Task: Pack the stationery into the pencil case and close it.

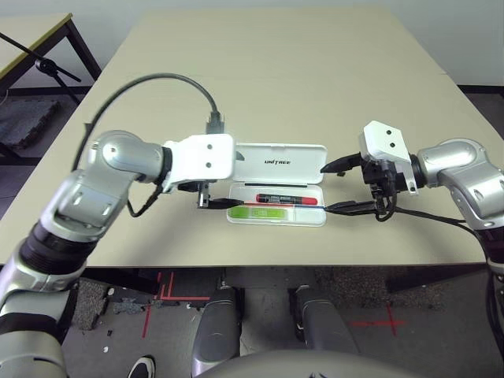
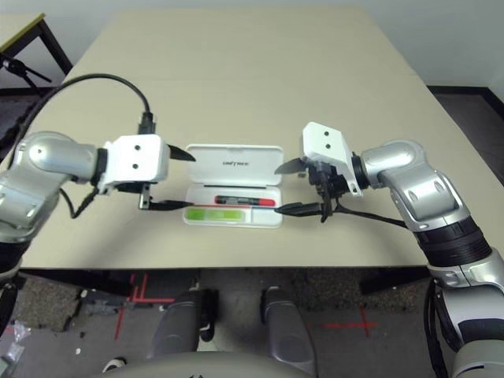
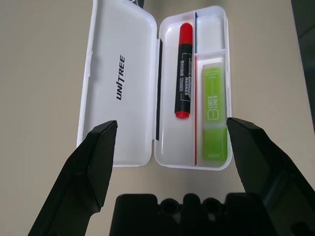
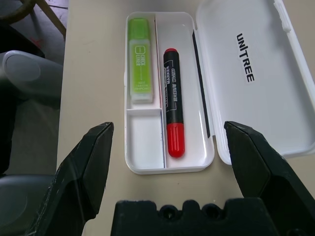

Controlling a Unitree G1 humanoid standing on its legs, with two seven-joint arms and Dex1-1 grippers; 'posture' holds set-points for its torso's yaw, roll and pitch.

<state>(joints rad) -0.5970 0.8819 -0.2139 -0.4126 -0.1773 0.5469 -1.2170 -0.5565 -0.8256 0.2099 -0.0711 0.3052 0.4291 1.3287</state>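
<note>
- Open hard-plastic pencil case: glossy white, round-cornered, on the table
- Inside it: cylindrical marker, flat translucent lime highlighter
- Left jaws, right jaws: wide, flanking it

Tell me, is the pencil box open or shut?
Open: its white lid lies folded back, and the marker shows inside.

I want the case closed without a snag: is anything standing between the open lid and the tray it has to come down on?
Nothing visible blocks the lid; the marker and highlighter lie inside the tray.
</note>
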